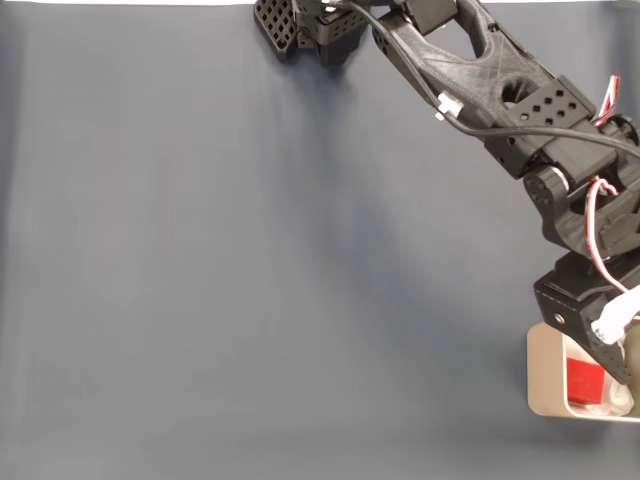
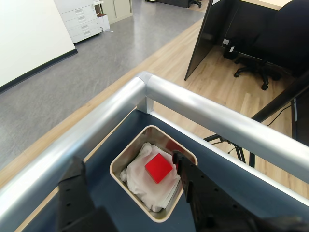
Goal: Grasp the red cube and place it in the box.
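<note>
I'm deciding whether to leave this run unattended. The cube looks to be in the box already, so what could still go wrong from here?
1. The open gripper hangs right over the box; pulling away carelessly, a finger might clip the rim and shift it.
2. The box sits in the table's corner beside the metal rail, so the arm has little room there.
3. The red cube rests on rumpled white lining, so a knock might tip it.

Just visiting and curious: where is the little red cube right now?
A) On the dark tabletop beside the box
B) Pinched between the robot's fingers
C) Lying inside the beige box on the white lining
C: the wrist view shows the red cube resting on the white lining inside the box, with the open gripper above it.
</note>
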`<state>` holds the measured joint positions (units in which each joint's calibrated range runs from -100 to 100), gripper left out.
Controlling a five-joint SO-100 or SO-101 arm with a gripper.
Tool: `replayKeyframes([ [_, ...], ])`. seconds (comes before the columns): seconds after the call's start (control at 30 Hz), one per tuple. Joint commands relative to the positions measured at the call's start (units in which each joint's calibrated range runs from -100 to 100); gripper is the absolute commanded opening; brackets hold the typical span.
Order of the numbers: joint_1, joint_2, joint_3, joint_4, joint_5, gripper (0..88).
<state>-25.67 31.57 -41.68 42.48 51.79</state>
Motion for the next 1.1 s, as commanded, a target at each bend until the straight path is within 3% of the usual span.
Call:
replayKeyframes([
  [0.0, 1.16, -4.7, -0.84, -0.84, -0.2, 12.4],
  [0.07, 3.08, -6.52, 0.9, -0.92, 0.0, 0.0],
  [0.23, 10.61, -13.63, 8.93, -4.86, -1.12, 0.0],
  [0.43, 19.06, -29.57, 30.19, -10.84, -1.81, 0.0],
  [0.93, 25.03, -101.15, 109.93, -10.92, -3.08, 0.0],
  [1.07, 24.67, -120.04, 126.9, -2.32, -3.17, 0.0],
])
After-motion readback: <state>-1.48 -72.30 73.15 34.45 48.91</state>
